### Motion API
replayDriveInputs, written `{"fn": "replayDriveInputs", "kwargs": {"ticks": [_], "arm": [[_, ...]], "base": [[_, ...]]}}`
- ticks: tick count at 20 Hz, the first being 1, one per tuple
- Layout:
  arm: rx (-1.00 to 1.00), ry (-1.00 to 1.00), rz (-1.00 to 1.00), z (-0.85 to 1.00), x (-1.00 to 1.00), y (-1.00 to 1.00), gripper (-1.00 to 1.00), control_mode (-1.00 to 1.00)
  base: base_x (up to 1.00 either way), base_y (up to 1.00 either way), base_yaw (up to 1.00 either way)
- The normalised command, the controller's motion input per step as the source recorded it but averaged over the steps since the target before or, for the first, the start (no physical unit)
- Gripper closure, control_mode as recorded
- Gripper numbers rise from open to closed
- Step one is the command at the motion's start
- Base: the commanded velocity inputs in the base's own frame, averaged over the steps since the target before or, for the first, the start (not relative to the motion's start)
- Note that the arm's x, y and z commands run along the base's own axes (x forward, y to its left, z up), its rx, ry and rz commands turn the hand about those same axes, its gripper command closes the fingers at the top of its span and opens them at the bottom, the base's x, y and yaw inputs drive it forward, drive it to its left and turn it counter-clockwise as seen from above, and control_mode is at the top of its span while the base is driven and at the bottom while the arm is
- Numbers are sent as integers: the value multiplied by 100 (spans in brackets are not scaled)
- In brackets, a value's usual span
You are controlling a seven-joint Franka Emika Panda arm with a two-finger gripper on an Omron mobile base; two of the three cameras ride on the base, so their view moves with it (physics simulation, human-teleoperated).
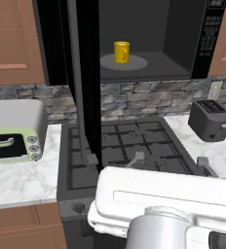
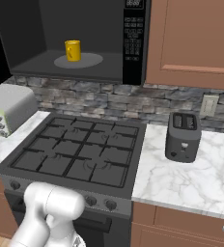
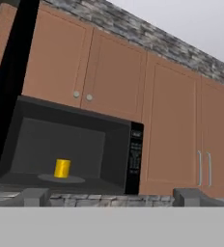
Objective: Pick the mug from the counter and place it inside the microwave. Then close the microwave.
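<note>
The small yellow mug (image 1: 121,52) (image 2: 73,50) (image 3: 62,168) stands upright on the grey turntable (image 1: 137,63) inside the black microwave (image 1: 207,39) (image 2: 133,43) (image 3: 135,159). Its tall dark door (image 1: 83,73) (image 3: 10,87) is swung open on the left, over the stove. My gripper (image 1: 171,163) (image 3: 112,198) hangs in front of the microwave, at about its height, above the stovetop. It is open with nothing between its fingers, and it points up toward the microwave's opening. The white marble-look counter (image 1: 17,180) (image 2: 181,178) lies on both sides of the stove.
A dark grey gas stovetop (image 1: 129,146) (image 2: 80,154) sits under the microwave. A dark two-slot toaster (image 1: 210,119) (image 2: 182,136) stands on the right counter, a pale green toaster oven (image 1: 12,141) (image 2: 7,111) on the left one. Brown wood cabinets (image 3: 114,82) flank the microwave.
</note>
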Motion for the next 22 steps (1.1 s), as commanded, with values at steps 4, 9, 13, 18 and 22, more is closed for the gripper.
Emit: {"fn": "replayDriveInputs", "kwargs": {"ticks": [4, 9, 13, 18, 22], "arm": [[0, 1, -20, -6, 0, 49, -100, -100], [0, 0, -9, -18, 1, 25, -100, -100], [0, 0, -11, -20, 4, 27, -100, -100], [0, 0, -11, -12, 10, 25, -100, -100], [0, 0, -12, 0, 27, 23, -100, -100]], "base": [[0, 0, 0], [0, 0, 0], [0, 0, 0], [0, 0, 0], [0, 0, 0]]}}
